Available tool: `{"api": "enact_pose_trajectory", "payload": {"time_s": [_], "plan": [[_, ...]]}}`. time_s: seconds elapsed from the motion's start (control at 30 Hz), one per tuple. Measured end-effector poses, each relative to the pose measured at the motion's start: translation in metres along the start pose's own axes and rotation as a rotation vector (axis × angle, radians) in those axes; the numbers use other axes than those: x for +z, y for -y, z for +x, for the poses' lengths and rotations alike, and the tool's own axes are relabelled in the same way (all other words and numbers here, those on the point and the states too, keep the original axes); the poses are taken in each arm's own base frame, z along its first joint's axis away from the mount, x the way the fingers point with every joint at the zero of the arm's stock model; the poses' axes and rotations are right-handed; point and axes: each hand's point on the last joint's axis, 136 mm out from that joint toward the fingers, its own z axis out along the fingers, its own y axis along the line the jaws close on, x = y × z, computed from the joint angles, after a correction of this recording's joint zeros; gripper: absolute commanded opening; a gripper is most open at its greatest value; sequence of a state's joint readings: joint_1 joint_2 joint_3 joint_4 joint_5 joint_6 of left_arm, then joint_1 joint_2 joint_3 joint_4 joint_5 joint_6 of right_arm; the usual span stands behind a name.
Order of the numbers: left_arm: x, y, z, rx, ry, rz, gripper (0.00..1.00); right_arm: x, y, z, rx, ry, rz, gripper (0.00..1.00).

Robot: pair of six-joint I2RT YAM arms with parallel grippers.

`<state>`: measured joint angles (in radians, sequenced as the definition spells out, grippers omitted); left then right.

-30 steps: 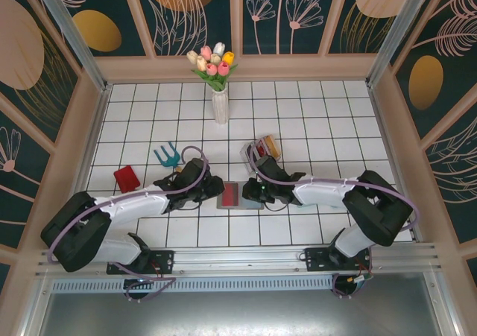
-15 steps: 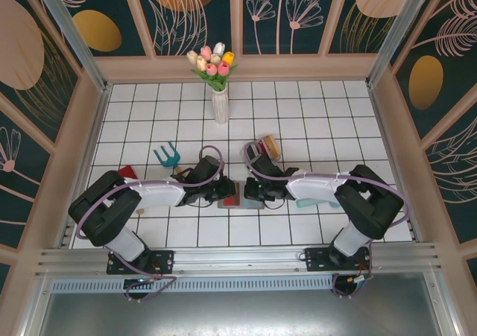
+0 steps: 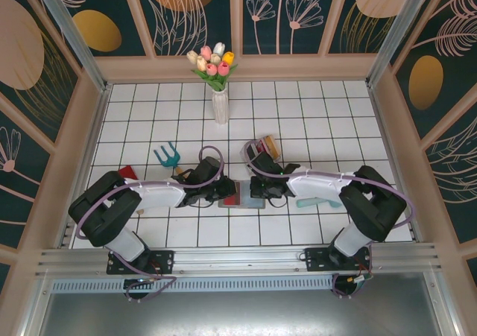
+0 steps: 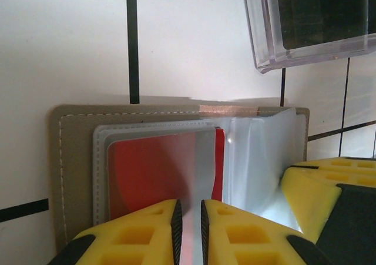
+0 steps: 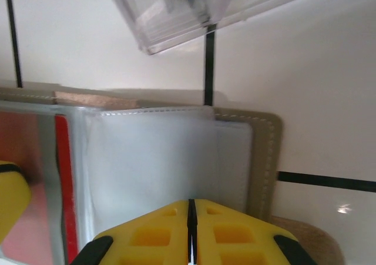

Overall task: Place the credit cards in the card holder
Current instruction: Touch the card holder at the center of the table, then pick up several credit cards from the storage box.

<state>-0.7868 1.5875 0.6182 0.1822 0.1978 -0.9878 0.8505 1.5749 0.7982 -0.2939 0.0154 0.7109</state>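
The grey card holder (image 3: 244, 195) lies open on the tiles between both grippers, its clear sleeves (image 5: 153, 159) fanned up. A red credit card (image 4: 153, 171) sits inside a left-hand sleeve. My left gripper (image 4: 191, 218) hovers over that card, narrowly open, with a translucent sleeve edge running into the gap. My right gripper (image 5: 189, 209) is barely open, its tips against the right-hand sleeves, with nothing seen between the jaws. Another red card (image 3: 125, 173) lies far left, partly behind my left arm.
A clear plastic upright rack (image 3: 261, 148) with dark cards stands just beyond the wallet (image 4: 305, 24). A blue toy rake (image 3: 168, 156) lies to the left, a teal object (image 3: 309, 202) to the right, and a flower vase (image 3: 220, 105) at the back.
My left arm's elbow swung in toward the middle while its gripper stayed at the wallet. My right gripper shifted slightly over the wallet's right half.
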Motion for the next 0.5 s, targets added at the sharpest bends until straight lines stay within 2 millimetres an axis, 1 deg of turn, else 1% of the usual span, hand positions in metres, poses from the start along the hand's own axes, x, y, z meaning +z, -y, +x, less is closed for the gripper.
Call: {"api": "enact_pose_trajectory", "payload": {"time_s": [0.1, 0.17, 0.27, 0.33, 0.37, 0.43, 0.5], "plan": [[-0.002, 0.000, -0.001, 0.002, 0.005, -0.002, 0.24, -0.010, 0.004, -0.005, -0.003, 0.014, 0.029, 0.18], [-0.004, -0.001, -0.001, 0.004, 0.008, -0.010, 0.26, -0.023, 0.002, -0.014, -0.004, 0.050, 0.025, 0.19], [-0.009, -0.003, -0.002, 0.004, 0.013, -0.025, 0.29, -0.048, -0.003, -0.035, -0.004, 0.130, -0.001, 0.20], [-0.013, -0.003, -0.003, 0.003, 0.019, -0.038, 0.29, -0.066, -0.006, -0.054, 0.006, 0.190, -0.045, 0.18], [-0.015, -0.002, -0.005, 0.003, 0.028, -0.044, 0.29, -0.071, -0.007, -0.060, 0.010, 0.208, -0.067, 0.17], [-0.020, 0.003, -0.012, 0.004, 0.052, -0.049, 0.29, -0.078, -0.008, -0.068, 0.016, 0.229, -0.096, 0.17], [-0.025, 0.009, -0.021, 0.007, 0.085, -0.049, 0.30, -0.077, -0.006, -0.072, 0.017, 0.232, -0.080, 0.17]]}}
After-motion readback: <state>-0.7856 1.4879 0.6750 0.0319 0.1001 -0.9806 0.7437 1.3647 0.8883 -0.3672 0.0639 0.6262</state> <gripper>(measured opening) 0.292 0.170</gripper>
